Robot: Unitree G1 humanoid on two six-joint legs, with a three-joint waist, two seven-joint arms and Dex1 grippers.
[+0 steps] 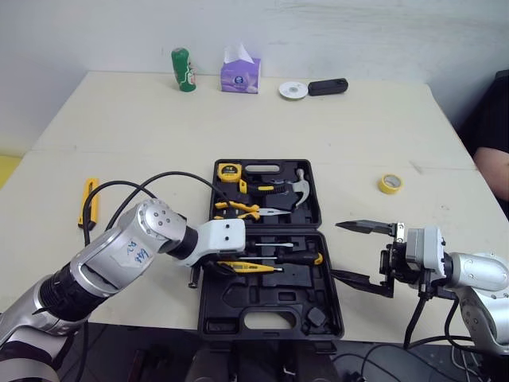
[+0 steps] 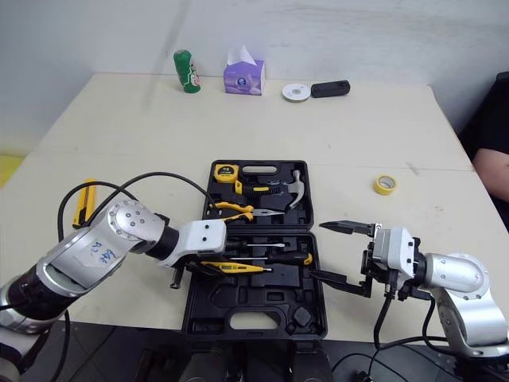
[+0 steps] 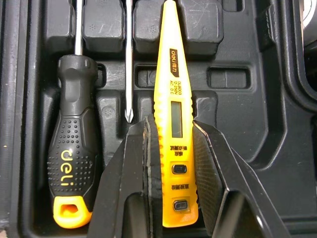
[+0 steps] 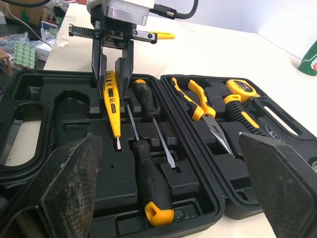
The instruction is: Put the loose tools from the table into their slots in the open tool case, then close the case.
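Cream table [image 1: 358, 135] against a white wall. Black tool case [image 1: 208, 317] lies open near the front edge, lid half farther from the robot.

- Left gripper [image 3: 172, 130]: over the near half of the case, its 2 fingers closed against both sides of the yellow voltage tester pen [image 3: 172, 74]. The tester lies lengthwise in its moulded slot.
- Right gripper [image 1: 336, 250]: just beside the case's right edge, fingers spread wide, nothing between them.
- 2 screwdrivers [image 3: 74, 148] with black handles sit in slots beside the tester.
- Lid half holds pliers [image 1: 238, 209], tape measure [image 1: 230, 170] and hammer [image 1: 301, 189].
- Yellow utility knife [image 1: 90, 200] is loose on the table, well left of the case.
- Yellow tape roll [image 1: 390, 184] is loose to the right of the case.
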